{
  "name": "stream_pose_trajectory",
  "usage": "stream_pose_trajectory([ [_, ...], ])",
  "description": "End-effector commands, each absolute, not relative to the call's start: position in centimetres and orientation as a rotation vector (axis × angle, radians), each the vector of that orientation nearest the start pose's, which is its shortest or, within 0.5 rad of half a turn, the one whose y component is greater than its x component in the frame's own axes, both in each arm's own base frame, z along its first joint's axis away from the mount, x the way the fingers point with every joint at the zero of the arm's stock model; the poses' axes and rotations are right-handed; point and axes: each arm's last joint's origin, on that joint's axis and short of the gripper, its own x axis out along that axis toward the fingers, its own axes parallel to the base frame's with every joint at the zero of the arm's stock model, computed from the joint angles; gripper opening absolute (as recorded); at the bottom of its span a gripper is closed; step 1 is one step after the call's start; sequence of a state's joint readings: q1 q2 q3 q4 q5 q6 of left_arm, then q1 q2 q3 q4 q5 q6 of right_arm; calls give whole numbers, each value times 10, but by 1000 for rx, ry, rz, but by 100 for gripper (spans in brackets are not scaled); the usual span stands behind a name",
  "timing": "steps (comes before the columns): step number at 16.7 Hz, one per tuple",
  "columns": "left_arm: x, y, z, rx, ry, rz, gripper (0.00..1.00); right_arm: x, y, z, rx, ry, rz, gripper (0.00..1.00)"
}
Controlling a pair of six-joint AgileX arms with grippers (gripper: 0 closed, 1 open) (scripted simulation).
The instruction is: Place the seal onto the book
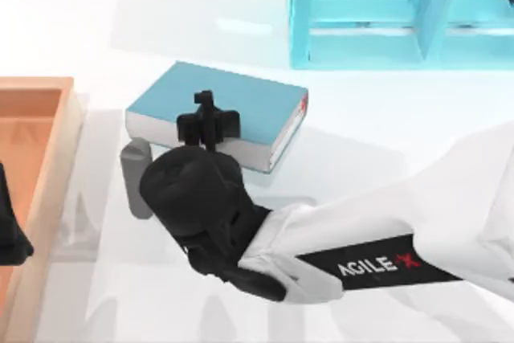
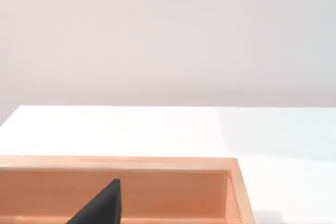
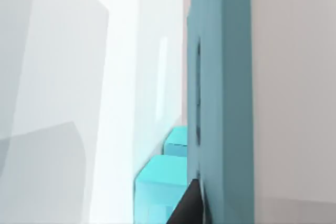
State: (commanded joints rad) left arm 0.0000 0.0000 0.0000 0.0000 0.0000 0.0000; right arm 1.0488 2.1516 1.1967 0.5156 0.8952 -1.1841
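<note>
The right gripper (image 1: 207, 122) hangs over the near edge of the book (image 1: 241, 98), pointing forward and roughly level, a pose that suits setting something onto the cover. Whether its fingers are clenched or released I cannot tell, and I cannot make out the seal between them or on the cover beneath. The arm's grey camera sits just beside the gripper's wrist. The teal shelf (image 1: 361, 14) lies well beyond the gripper. The left arm (image 1: 12, 238) sits parked over the wooden tray (image 1: 40, 134), far off to the gripper's side.
</note>
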Motion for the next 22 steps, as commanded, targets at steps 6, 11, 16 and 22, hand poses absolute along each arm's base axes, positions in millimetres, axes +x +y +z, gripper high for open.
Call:
stream_pose_trajectory([
  [6,106,-1,160,0,0,0,100,237,371,102,-1547,113,305,0],
  [11,106,-1,160,0,0,0,100,237,371,102,-1547,113,305,30],
  [16,106,-1,160,0,0,0,100,237,371,102,-1547,113,305,68],
  [22,106,-1,160,0,0,0,100,237,371,102,-1547,113,305,100],
])
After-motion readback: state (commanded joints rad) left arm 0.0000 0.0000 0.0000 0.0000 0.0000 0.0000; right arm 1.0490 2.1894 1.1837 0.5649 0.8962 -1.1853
